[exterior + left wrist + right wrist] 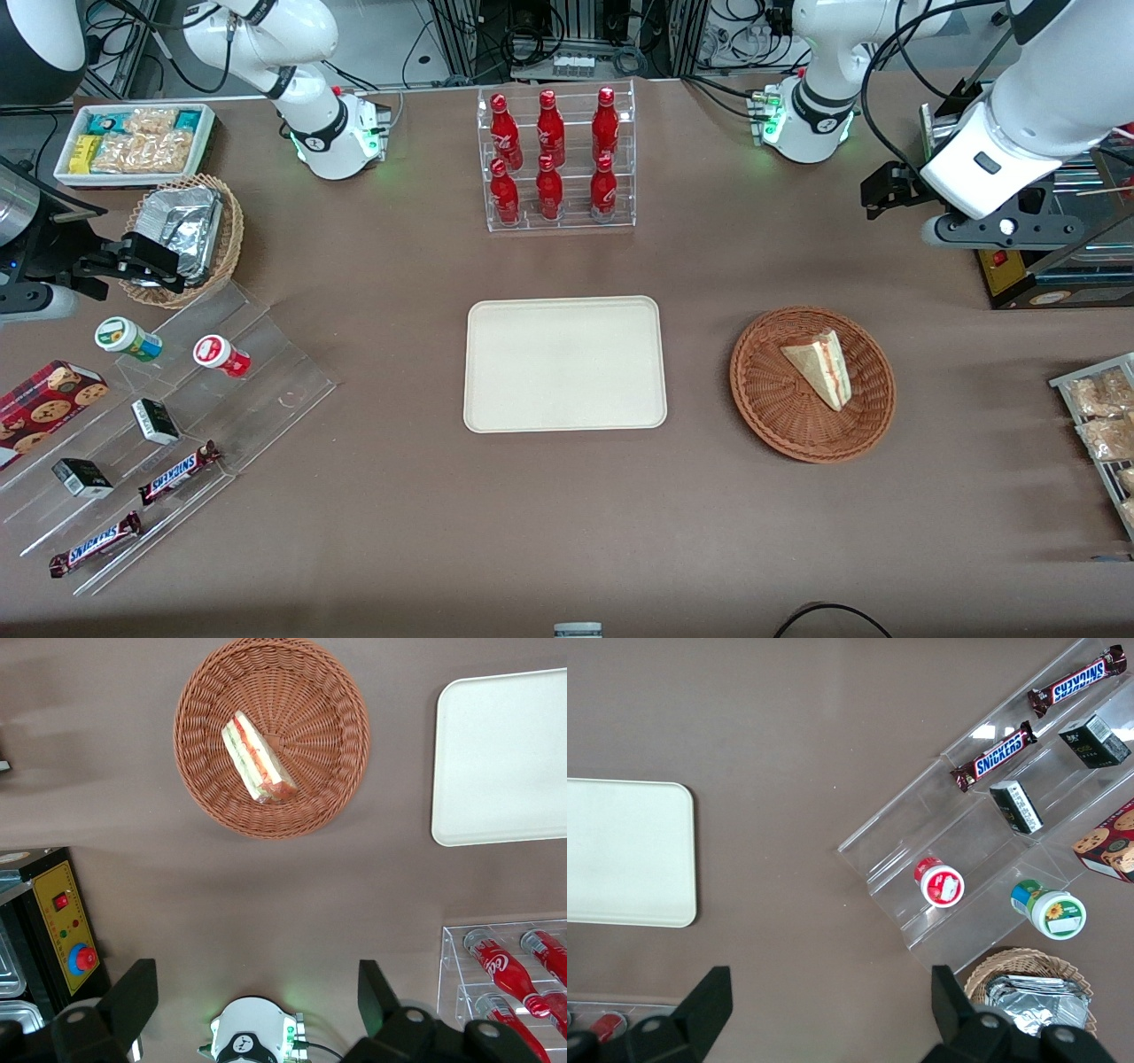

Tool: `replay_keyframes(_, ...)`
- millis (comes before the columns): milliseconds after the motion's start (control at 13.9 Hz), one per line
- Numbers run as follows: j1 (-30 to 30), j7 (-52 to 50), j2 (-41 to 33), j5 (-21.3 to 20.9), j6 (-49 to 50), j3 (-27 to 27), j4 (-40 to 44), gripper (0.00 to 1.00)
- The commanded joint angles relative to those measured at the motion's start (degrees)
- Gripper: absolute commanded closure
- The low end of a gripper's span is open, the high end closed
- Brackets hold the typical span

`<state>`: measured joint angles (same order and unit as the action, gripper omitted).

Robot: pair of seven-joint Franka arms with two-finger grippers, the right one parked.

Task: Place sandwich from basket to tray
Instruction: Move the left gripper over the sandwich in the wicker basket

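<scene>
Robotics lab: cable-strewn racks [567, 35], mock shop snack displays [142, 443]

Woven reddish-brown wicker on the basket [780, 416], ribbed and rough. Soft pale bread on the sandwich [819, 365]. Smooth matt cream plastic for the tray [564, 363]. Matt brown cloth-like tabletop [567, 532]. Matt black gripper [257, 997] fingers [135, 992], spread wide above the table. Glossy red bottles [551, 155] in clear acrylic.

1. The sandwich [819, 368] shows pale beige bread with a red-pink and green filling stripe; the basket [780, 416] is reddish-brown woven wicker
2. The tray [564, 364] is plain cream-white
3. The gripper [257, 1005], black-fingered, hangs spread wide at the basket's 1 o'clock
</scene>
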<state>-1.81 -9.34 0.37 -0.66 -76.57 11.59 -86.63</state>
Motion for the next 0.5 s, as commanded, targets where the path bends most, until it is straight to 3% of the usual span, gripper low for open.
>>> replay_keyframes(0,-0.21,0.81,-0.2,-1.09,-0.77,-0.25,-0.3,0.0)
replay_keyframes(216,0.14,0.64,0.41,-1.1,-4.35,-0.51,-3.0,0.0)
replay_keyframes(432,-0.04,0.11,-3.35,-1.18,-16.38,-3.5,-15.28,0.0)
